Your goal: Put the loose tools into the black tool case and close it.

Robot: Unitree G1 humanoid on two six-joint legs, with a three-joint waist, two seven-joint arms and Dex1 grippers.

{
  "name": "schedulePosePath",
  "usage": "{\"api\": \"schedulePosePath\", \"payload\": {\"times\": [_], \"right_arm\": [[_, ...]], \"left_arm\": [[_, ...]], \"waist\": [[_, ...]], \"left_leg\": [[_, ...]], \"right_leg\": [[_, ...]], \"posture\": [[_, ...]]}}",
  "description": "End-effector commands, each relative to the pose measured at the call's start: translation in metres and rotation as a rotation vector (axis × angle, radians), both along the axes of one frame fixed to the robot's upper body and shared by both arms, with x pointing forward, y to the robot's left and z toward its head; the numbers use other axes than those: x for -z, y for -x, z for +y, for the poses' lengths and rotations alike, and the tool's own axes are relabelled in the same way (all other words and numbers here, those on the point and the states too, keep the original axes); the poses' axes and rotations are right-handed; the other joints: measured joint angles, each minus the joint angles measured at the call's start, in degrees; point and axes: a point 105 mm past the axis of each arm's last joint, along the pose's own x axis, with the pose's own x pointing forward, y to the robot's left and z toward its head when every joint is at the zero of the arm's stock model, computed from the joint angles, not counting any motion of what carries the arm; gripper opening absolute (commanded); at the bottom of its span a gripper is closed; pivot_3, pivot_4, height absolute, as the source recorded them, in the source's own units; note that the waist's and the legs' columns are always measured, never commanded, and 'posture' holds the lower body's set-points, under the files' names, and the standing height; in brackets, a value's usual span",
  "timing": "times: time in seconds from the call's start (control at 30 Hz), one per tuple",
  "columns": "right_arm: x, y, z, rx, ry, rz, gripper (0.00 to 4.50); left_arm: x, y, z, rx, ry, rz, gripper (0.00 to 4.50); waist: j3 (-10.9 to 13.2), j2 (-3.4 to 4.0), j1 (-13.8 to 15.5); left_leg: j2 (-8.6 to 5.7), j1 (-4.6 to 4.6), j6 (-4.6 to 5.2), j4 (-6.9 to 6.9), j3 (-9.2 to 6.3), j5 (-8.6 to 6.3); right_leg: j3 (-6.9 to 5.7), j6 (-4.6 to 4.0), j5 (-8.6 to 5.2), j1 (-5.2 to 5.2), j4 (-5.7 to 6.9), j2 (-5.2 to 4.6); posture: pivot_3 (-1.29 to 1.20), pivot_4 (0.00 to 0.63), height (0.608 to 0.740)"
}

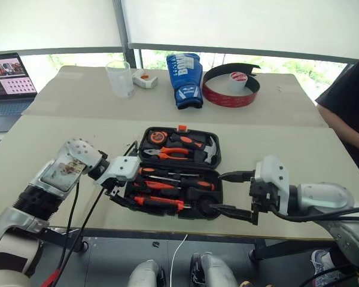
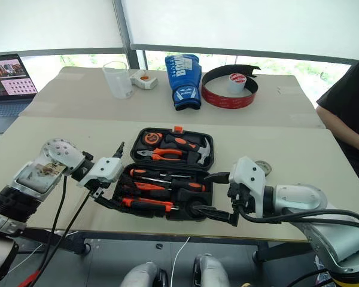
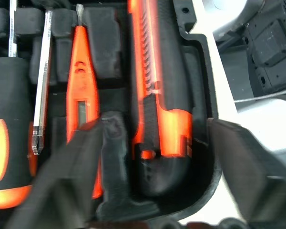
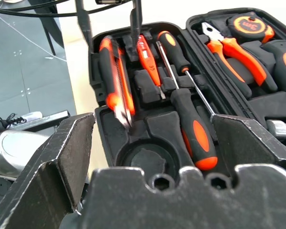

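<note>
The black tool case (image 1: 219,179) lies open on the table. Its near half holds the loose tools in their recesses: the utility knife (image 3: 162,95), the slim orange tester screwdriver (image 3: 81,95) and two orange-and-black screwdrivers (image 4: 193,129). My left gripper (image 1: 127,192) is open at the case's left end, pointing down. Its fingers (image 3: 248,171) stand either side of the knife's butt without pinching it. My right gripper (image 1: 230,194) is open at the case's right end with nothing between its fingers. A round recess (image 4: 145,162) lies just in front of it.
Pliers (image 1: 170,153), a hammer and a tape measure (image 1: 157,137) fill the case's far half. Behind it lie a blue boxing glove (image 1: 184,78), a red-black band with a white tape roll (image 1: 230,84), a clear cup (image 1: 119,78) and a laptop (image 1: 9,78). A person (image 1: 347,107) sits at the right.
</note>
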Motion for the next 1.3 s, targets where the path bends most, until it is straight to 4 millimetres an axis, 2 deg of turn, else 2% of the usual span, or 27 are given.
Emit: {"api": "schedulePosePath", "payload": {"times": [0.03,0.17,0.27,0.57,0.6,0.8,0.93,1.03,1.17,1.3], "right_arm": [[-0.008,0.000,0.003,-0.017,-0.012,-0.038,4.50],[-0.008,-0.002,0.003,-0.019,-0.013,-0.036,4.50],[-0.007,-0.003,0.005,-0.024,-0.014,-0.036,4.50],[-0.008,-0.003,0.004,-0.023,-0.006,-0.041,4.50],[-0.008,-0.003,0.003,-0.022,-0.005,-0.041,4.50],[-0.007,-0.002,0.003,-0.011,-0.007,-0.041,4.50],[-0.007,-0.003,0.002,0.002,-0.007,-0.043,4.50],[-0.008,-0.002,0.002,0.005,-0.007,-0.043,4.50],[-0.007,-0.002,-0.001,0.019,-0.005,-0.039,4.50],[-0.007,-0.002,-0.008,0.048,0.008,-0.035,4.50]], "left_arm": [[-0.024,0.002,-0.005,-0.016,0.078,0.001,4.44],[-0.032,-0.001,-0.007,-0.035,0.126,-0.014,4.44],[-0.026,-0.004,-0.008,-0.040,0.134,-0.028,3.79],[-0.004,-0.004,-0.009,0.011,0.075,-0.032,0.26],[-0.001,-0.003,-0.009,0.020,0.062,-0.033,0.07],[0.020,0.003,-0.016,0.074,-0.004,-0.038,0.07],[0.044,0.002,-0.015,0.109,-0.085,-0.110,0.07],[0.050,0.000,-0.013,0.121,-0.107,-0.145,0.07],[0.042,0.000,-0.018,0.111,-0.072,-0.136,0.07],[0.005,-0.007,-0.027,0.001,0.083,-0.081,0.07]], "waist": [[0.0,0.00,0.1],[0.0,0.00,0.1],[0.0,0.00,0.1],[0.0,0.00,0.1],[0.0,0.00,0.1],[0.0,0.03,0.2],[-0.1,0.21,0.2],[-0.3,0.50,0.7],[-0.5,0.70,0.8],[-0.5,0.69,0.9]], "left_leg": [[0.00,0.00,0.00,0.01,0.00,0.00],[0.00,-0.04,0.01,0.20,-0.03,0.00],[0.00,-0.06,0.04,0.27,-0.03,-0.01],[0.00,-0.07,0.04,0.34,-0.03,-0.02],[0.00,-0.08,0.04,0.34,-0.03,-0.02],[0.00,-0.06,0.05,0.34,-0.03,-0.02],[-0.01,0.03,0.10,0.34,-0.03,-0.05],[0.00,0.60,0.26,0.30,-0.04,-0.17],[-0.02,0.61,0.60,0.31,-0.04,-0.41],[-0.02,0.57,0.61,0.32,-0.05,-0.40]], "right_leg": [[0.00,0.00,0.00,0.00,0.01,-0.01],[-0.02,0.01,0.00,0.00,0.10,-0.01],[-0.01,0.01,0.00,0.00,0.12,-0.01],[-0.02,0.00,0.00,0.00,0.16,-0.01],[-0.02,0.00,0.00,0.00,0.16,-0.01],[0.00,0.00,0.00,0.01,0.16,-0.02],[0.01,0.00,0.00,0.12,0.15,-0.03],[-0.03,0.06,-0.04,0.71,-0.01,-0.07],[0.04,0.23,0.04,0.80,-0.10,-0.12],[0.04,0.26,0.05,0.78,-0.10,-0.10]], "posture": [[0.00,0.150,0.727],[0.00,0.150,0.727],[0.00,0.150,0.727],[0.00,0.150,0.727],[0.00,0.150,0.727],[0.00,0.150,0.727],[0.00,0.150,0.727],[0.00,0.150,0.727],[0.00,0.150,0.727],[0.00,0.150,0.727]]}}
